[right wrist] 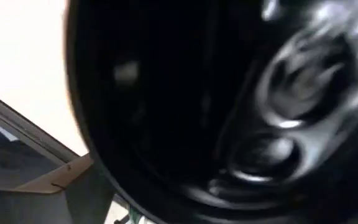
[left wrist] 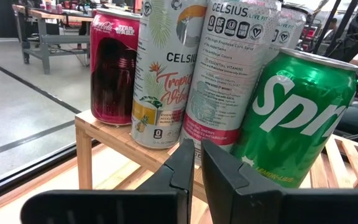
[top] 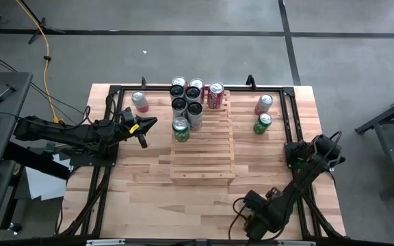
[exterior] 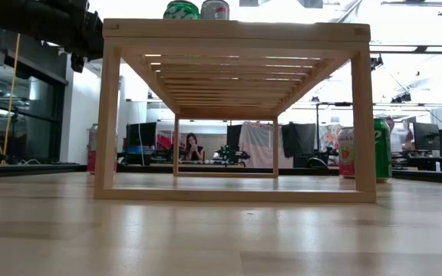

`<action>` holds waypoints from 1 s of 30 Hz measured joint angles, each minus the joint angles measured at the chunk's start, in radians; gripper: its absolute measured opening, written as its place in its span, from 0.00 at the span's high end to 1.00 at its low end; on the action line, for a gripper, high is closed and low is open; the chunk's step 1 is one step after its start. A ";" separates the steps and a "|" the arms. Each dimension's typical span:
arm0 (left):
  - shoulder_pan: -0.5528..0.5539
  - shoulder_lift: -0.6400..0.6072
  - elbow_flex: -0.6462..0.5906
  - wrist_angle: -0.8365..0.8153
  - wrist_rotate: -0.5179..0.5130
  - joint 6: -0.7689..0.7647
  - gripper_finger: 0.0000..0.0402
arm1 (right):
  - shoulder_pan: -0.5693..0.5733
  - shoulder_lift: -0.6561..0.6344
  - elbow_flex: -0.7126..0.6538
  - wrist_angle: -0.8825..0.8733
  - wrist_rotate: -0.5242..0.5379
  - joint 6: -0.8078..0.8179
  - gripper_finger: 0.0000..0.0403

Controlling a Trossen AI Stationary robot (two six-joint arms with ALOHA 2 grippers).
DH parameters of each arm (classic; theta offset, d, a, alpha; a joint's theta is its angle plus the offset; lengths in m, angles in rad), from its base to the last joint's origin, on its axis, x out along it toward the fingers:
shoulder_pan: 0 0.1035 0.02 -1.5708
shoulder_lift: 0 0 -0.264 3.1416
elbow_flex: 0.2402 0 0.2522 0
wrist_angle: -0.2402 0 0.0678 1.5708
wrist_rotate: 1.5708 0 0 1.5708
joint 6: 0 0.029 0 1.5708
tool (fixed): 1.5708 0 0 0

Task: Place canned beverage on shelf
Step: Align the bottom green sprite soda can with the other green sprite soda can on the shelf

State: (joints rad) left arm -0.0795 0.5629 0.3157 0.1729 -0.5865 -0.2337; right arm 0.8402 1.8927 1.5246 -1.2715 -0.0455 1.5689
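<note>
The left arm's fingers (left wrist: 194, 177) are pressed together with nothing between them, pointing at the green Sprite can (left wrist: 294, 118) on the shelf's (top: 204, 147) near-left part. From above, the left fingers (top: 144, 130) hover just at nine o'clock of that can (top: 180, 128). Behind it, toward twelve o'clock, stand more cans (top: 189, 96) in a tight cluster on the shelf. Loose cans wait on the worktop (top: 149, 191): a pink one (top: 140, 102) at ten o'clock, two (top: 263, 114) at two o'clock. The right arm (top: 289, 195) is folded at five o'clock; its fingers are wide apart.
</note>
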 joint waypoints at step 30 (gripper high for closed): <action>0.000 0.000 0.000 -0.001 0.000 0.000 0.95 | -0.001 -0.005 0.005 0.118 0.001 -0.052 0.03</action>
State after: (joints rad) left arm -0.0795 0.5629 0.3157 0.1715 -0.5865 -0.2333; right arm 0.8391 1.8873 1.5295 -1.1538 -0.0442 1.5173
